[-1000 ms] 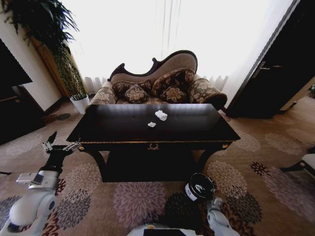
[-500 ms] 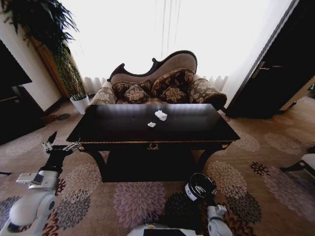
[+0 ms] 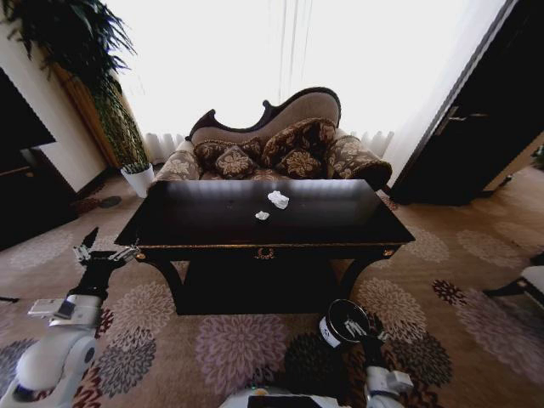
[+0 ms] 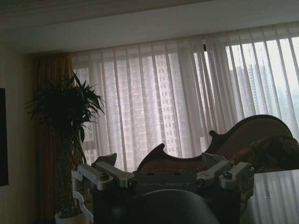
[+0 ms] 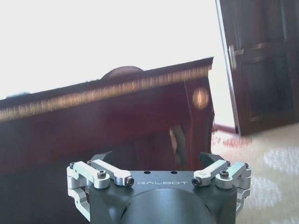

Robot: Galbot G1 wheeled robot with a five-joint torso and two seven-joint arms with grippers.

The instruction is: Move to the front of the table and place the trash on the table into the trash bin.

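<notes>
The table (image 3: 195, 223) with its glossy black top stands straight ahead. Two white paper wads of trash lie near its middle, a larger one (image 3: 278, 200) and a smaller one (image 3: 262, 215). The black trash bin (image 3: 338, 316) sits on the carpet in front of the table's right leg. My right gripper (image 3: 357, 328) is open and low beside the bin; in its wrist view the right gripper (image 5: 155, 158) faces the table's front rail (image 5: 107, 88). My left gripper (image 3: 98, 252) is held open off the table's left corner; the left wrist view has this gripper (image 4: 161, 161) facing the curtains.
A patterned sofa (image 3: 272, 149) stands behind the table. A tall plant in a white pot (image 3: 138, 178) is at the back left, a dark cabinet (image 3: 21, 170) on the left, a dark door (image 3: 476, 127) on the right. Flowered carpet surrounds the table.
My right arm has shifted slightly, keeping its gripper next to the trash bin. The left arm and the paper wads have stayed put.
</notes>
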